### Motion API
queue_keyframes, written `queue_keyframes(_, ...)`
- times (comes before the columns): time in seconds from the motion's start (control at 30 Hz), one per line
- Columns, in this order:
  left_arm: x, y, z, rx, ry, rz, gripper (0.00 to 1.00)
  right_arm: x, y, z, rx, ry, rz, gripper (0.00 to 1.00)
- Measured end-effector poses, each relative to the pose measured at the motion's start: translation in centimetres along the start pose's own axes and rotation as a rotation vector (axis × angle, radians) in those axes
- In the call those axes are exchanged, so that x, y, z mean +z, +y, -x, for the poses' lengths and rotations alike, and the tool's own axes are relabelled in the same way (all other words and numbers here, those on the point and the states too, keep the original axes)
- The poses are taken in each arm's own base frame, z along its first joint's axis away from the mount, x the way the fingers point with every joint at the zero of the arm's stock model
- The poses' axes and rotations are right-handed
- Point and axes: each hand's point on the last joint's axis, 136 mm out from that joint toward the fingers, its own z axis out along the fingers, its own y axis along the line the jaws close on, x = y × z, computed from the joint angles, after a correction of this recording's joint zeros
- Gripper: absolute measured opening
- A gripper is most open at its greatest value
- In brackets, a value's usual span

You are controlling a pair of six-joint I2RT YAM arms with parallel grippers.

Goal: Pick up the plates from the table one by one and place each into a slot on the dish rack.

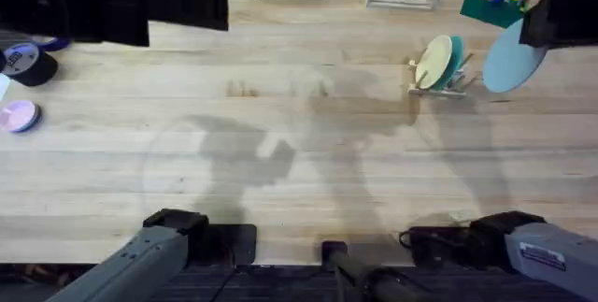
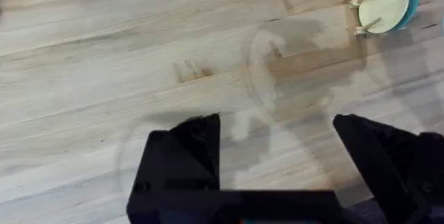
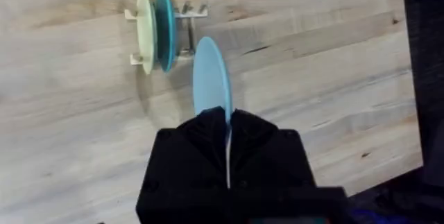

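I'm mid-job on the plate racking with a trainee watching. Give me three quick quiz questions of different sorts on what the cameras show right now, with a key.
1. True or false: the teal plate already stands in the dish rack.
2. Multiple choice: what does the right gripper hold? A) the cream-yellow plate B) the light sky-blue plate C) nothing
3. Fill in: the left gripper is ___ above bare table.

Key:
1. True; it stands upright next to the cream-yellow plate.
2. B; the light sky-blue plate is pinched on edge, near the rack but not yet in a slot.
3. Open, holding nothing.
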Motion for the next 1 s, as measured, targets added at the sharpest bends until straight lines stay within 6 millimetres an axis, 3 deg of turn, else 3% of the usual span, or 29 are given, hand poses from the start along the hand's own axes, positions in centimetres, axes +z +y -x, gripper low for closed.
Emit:
queue_keyframes(0.47, 0.0, 0.0, -0.3, -0.002, 0.011, 0.000, 0.995, 0.8, -1.4, 1.8, -0.013, -0.043, -0.021, 0.028)
queue_keyframes(1.0, 0.0, 0.0, -0.3, -0.002, 0.011, 0.000, 0.995, 3.6, 0.8, 2.1, -0.089, 0.040, 0.008, 0.028)
